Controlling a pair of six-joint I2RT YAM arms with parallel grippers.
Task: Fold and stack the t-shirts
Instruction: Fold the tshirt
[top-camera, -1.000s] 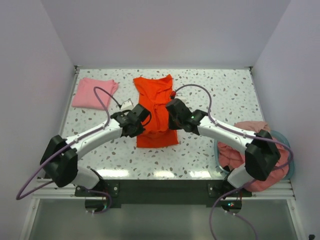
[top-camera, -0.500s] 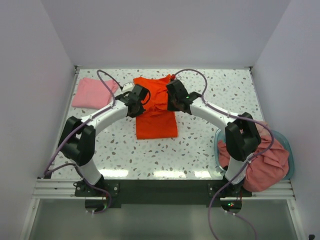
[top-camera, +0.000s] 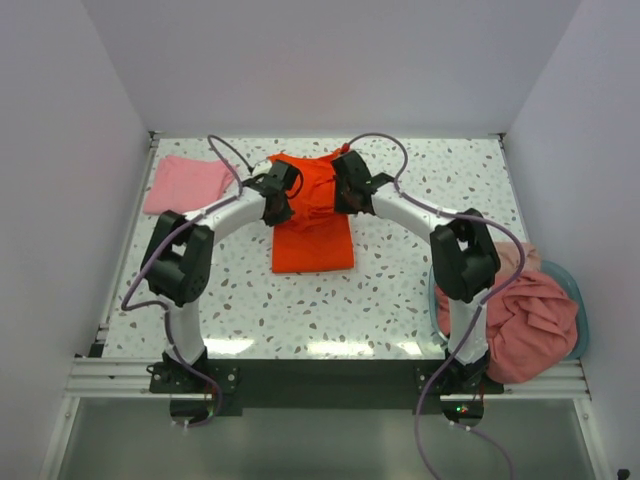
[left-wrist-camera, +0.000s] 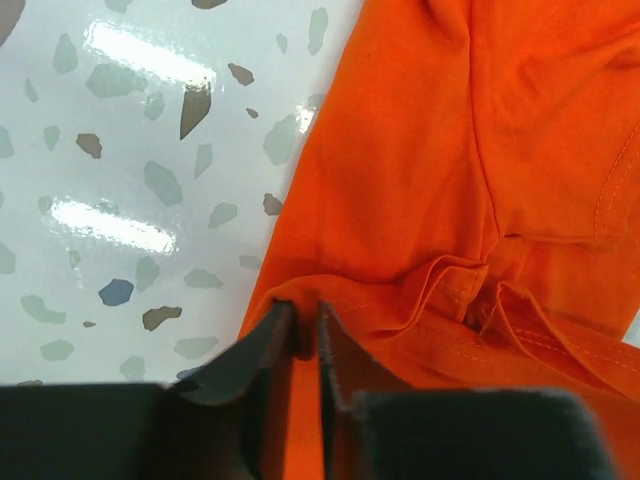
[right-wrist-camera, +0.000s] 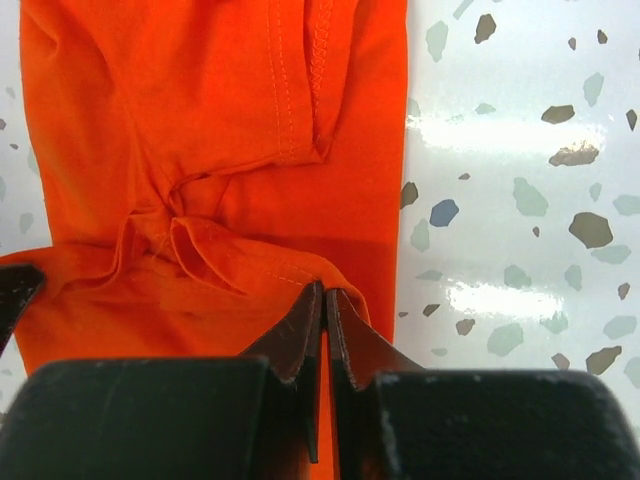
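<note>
The bright orange-red t-shirt lies in a long strip on the middle of the table. My left gripper is starting to open on a fold at its left edge, and my right gripper is shut on a fold at its right edge. Both have the cloth over the shirt's far part. A folded light pink t-shirt lies flat at the far left. Dusty salmon-pink shirts are heaped at the near right.
The salmon heap sits in a round teal tub at the table's near right edge. White walls close in the speckled table on three sides. Purple cables loop over both arms.
Both grippers have carried the orange-red shirt's near end away from the arm bases, toward the far end. The visible strip is shorter now, doubled over itself.
</note>
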